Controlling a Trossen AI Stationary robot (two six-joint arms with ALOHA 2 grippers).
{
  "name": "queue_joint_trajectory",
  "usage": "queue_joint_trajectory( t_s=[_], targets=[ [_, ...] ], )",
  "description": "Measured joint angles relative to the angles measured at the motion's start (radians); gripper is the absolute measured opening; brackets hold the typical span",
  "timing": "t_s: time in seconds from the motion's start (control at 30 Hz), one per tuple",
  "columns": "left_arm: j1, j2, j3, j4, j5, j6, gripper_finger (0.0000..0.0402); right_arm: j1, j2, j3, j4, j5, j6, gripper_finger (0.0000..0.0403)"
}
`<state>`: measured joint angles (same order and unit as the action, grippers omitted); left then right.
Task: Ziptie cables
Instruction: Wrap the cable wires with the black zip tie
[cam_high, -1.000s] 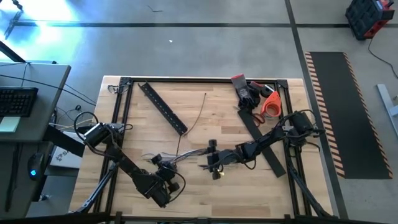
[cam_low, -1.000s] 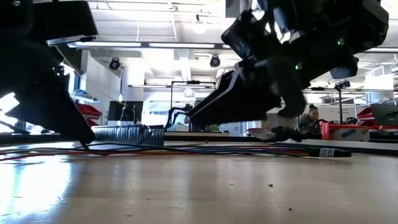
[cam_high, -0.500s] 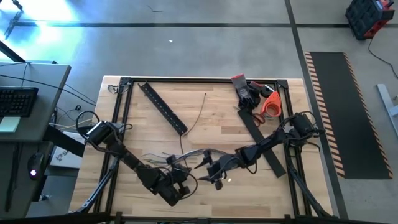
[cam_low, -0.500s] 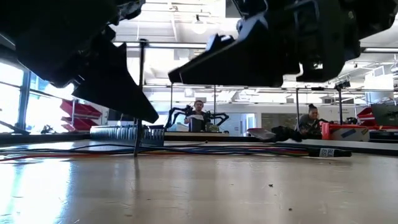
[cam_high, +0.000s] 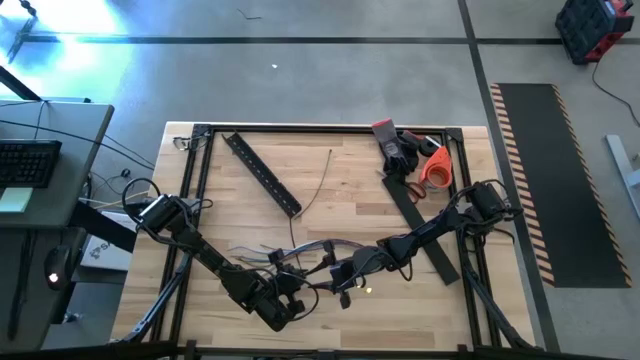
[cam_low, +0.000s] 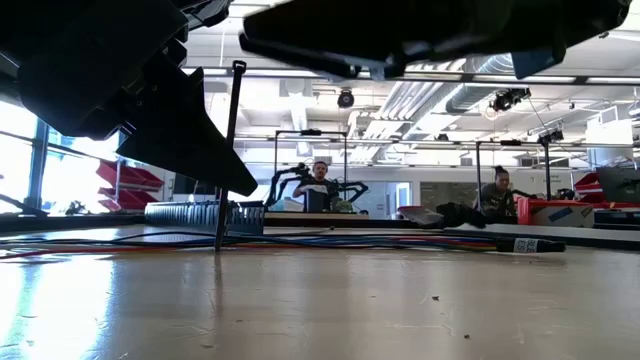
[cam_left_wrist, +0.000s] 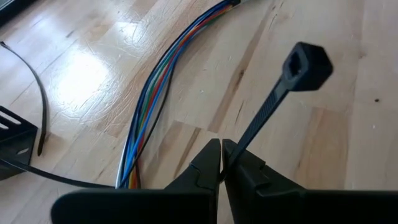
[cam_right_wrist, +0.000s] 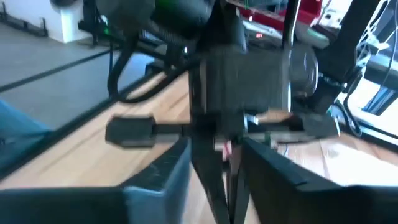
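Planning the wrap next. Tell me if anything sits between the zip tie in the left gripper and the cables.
Nothing visible does. The left gripper is shut on the zip tie, head up and free. The cables lie on bare table beside it, with only open wood between. The right gripper is close by, above the bundle.

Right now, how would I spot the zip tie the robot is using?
Look at the wooden table, near its front edge where both arms meet. The left gripper pinches a thin black zip tie; unlike the coloured cables lying flat, it sticks up, ending in a square head.
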<state>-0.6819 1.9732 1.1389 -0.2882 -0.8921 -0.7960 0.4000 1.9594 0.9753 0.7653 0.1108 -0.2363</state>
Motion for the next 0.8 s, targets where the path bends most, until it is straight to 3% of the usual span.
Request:
queue_joint_trajectory(
  t_s=[0.2,0.57,0.8],
  targets=[
    [-0.001,0.0,0.0,0.002,0.0,0.006,0.0,-0.002,0.005,0.023,-0.039,-0.007,-0.024,0.0009],
    [-0.036,0.0,0.0,0.008,-0.009,0.008,0.0,-0.007,0.005,0.023,-0.144,0.045,0.026,0.0001],
    [-0.041,0.0,0.0,0.007,-0.008,-0.004,0.0,0.007,0.006,0.023,0.036,-0.009,-0.012,0.0]
  ],
)
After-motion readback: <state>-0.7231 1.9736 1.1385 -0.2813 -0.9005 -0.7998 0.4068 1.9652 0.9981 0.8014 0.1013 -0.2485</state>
